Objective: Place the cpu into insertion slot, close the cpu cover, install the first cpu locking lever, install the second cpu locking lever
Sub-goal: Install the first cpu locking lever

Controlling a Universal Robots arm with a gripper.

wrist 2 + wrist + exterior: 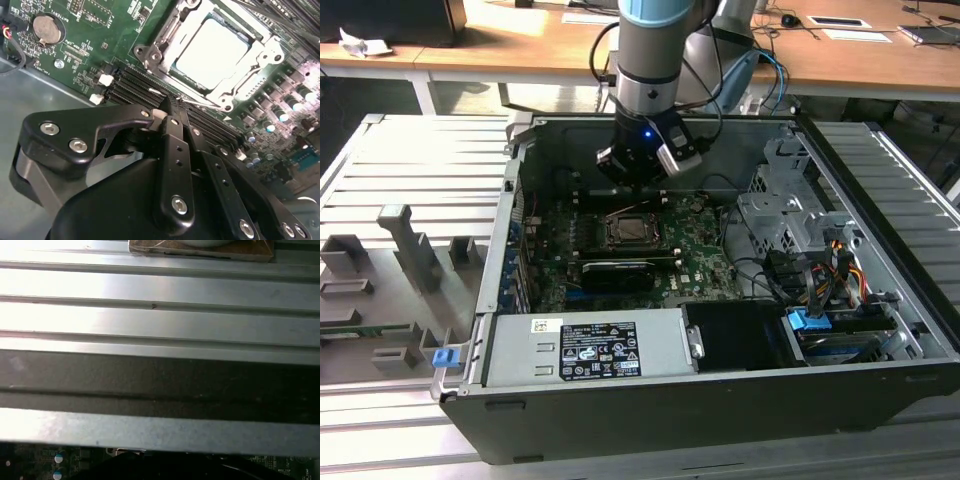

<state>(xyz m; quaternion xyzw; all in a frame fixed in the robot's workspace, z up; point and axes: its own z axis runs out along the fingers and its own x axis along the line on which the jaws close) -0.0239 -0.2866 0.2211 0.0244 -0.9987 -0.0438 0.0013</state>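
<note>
Hovering above the open computer case (880,330), the claw (638,172) hangs over the back edge of the green motherboard (705,255), just behind the socket area. In the second wrist view the claw (172,112) has its two black fingers pressed together at the tips with nothing between them, so it is closed and empty.

In that view the cpu (212,46) lies flat in the insertion slot (182,75), its pale metal top showing through the square window of the cpu cover (260,57), which lies down over it. In the exterior view the cpu (629,229) sits mid-board, between the claw and the black card (615,273) in front of it. A thin wire lever (200,104) runs along the near edge of the socket frame, close to the fingertips; whether it is latched I cannot tell.

As a judgement, the chip is light, stiff and smooth-topped, and fragile on its contact side, so it wants holding only by its opposite edges. The cover is thin sheet metal, springy on its hinge, best pushed on its frame rather than on the chip. The lever is slim, stiff wire under spring load and likely to slip off smooth fingers unless taken near its bent end.
</note>
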